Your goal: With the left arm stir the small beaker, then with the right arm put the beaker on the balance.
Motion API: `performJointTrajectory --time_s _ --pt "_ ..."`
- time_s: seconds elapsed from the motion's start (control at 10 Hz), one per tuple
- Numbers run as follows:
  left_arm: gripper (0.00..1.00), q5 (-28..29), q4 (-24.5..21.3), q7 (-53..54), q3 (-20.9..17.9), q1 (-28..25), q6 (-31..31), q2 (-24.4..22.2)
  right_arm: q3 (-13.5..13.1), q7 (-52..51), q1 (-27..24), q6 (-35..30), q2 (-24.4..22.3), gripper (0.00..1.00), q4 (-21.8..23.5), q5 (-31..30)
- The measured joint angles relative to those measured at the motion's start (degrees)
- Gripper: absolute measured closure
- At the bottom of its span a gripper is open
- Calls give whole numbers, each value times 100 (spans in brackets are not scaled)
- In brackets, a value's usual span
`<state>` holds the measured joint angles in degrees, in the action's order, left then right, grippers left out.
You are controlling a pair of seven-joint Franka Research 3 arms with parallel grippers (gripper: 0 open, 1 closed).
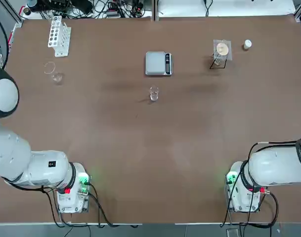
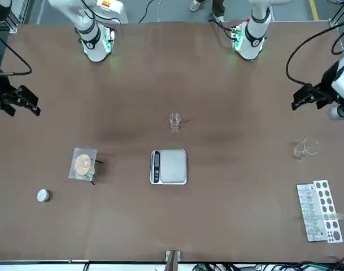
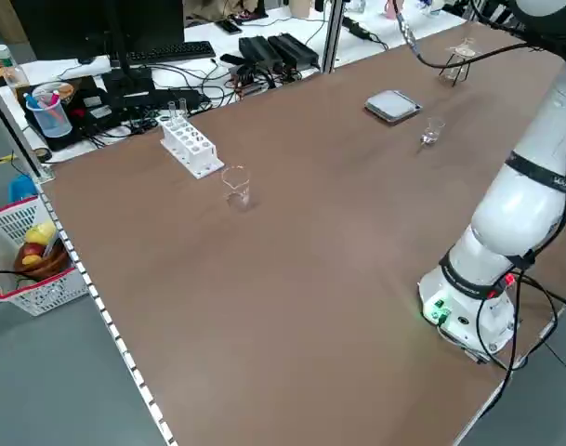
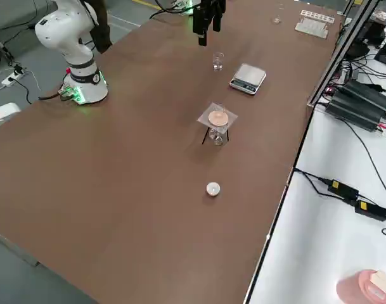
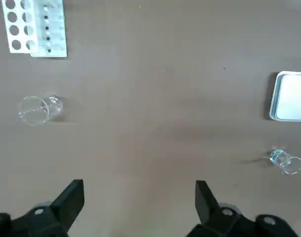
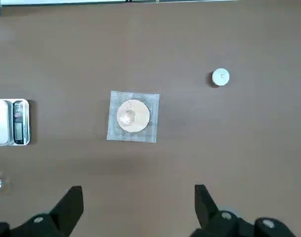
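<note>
The small beaker point(image 1: 153, 93) stands upright near the table's middle, a little on the robot's side of the balance point(image 1: 158, 63), and apart from it. Both also show in the left wrist view, the small beaker point(image 5: 286, 161) off to one side of the balance point(image 5: 291, 97). My left gripper point(image 5: 139, 197) hangs open and empty high over the table's left part, far from the beaker. My right gripper point(image 6: 138, 202) is open and empty too, raised over the right part. In the front view the left gripper point(image 2: 307, 97) and the right gripper point(image 2: 20, 100) hover at opposite table sides.
A larger glass beaker point(image 1: 52, 72) and a white test tube rack point(image 1: 59, 36) stand at the far left. At the far right are a small stand with a mesh square and a round disc point(image 1: 221, 52) and a white cap point(image 1: 247, 45). Cables run behind the table's far edge.
</note>
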<state>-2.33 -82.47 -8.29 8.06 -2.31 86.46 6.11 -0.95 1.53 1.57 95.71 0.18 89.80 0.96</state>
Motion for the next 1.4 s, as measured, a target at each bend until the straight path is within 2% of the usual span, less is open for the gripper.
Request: performJointTrajectory --time_s 0.3,0.6,0.8,1.1,1.4 --pt "1 -7 -119 -560 464 88 272 166 -1 0 0 0 0 0 0 0" --pt "4 -9 -440 -1690 913 117 550 218 0 0 1 0 0 0 1 0" --pt "6 -512 -675 -2042 998 108 844 272 0 0 2 0 1 0 8 0" --pt "8 -1112 -1347 -2103 1193 89 1756 298 1 0 5 5 5 0 20 0" --pt "12 -1724 -2391 -2130 1626 95 3592 323 5 0 64 12 11 0 26 0"
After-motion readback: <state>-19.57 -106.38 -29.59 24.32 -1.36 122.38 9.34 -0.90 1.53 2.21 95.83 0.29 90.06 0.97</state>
